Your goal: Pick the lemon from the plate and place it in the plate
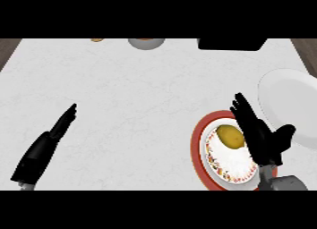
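A yellow oval lemon (230, 136) lies on the red-rimmed round patterned plate (202, 147) at the counter's near right. The robot's right hand (262, 134) sits just right of the lemon, over that plate. A plain white round plate (297, 107) lies further right, behind. The left hand (45, 145) rests near left. A grey bowl (147, 43) and a black box (232, 43) stand at the far edge.

Matt white marble-veined counter (134, 89), smooth glossy white plate (297, 105), dimpled yellow lemon (230, 136), matt black fingers (244, 114).

White marble counter (134, 89), dark wood floor (1, 51) beside
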Available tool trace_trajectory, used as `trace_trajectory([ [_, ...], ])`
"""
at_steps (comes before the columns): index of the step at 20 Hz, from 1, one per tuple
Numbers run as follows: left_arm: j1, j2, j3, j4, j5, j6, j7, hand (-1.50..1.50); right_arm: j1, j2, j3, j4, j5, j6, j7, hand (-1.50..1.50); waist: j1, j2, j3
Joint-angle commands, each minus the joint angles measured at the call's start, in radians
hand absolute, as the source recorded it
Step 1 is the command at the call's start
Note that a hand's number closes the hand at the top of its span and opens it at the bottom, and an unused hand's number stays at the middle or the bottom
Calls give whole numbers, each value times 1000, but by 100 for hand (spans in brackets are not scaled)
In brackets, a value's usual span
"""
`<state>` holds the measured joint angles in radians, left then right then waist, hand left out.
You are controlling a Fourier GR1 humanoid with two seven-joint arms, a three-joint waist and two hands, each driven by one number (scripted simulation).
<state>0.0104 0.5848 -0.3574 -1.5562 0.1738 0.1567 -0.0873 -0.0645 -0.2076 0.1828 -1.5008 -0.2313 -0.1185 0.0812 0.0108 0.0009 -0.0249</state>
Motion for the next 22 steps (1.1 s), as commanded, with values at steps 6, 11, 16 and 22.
trace_trajectory([
  [6,-13,-115,68,71,68,119,107,0,-198,-65,187,-113,-236,582,-14,150,86,12,30],
  [11,-2,-156,69,87,101,143,162,0,-324,-358,108,-191,291,486,-392,150,20,3,33],
  [16,-59,-186,71,90,94,172,193,0,-153,-227,72,143,-100,743,-596,-150,33,35,35],
  [22,-103,-215,59,116,67,213,242,0,-286,-406,131,222,168,915,-874,-150,35,19,33],
])
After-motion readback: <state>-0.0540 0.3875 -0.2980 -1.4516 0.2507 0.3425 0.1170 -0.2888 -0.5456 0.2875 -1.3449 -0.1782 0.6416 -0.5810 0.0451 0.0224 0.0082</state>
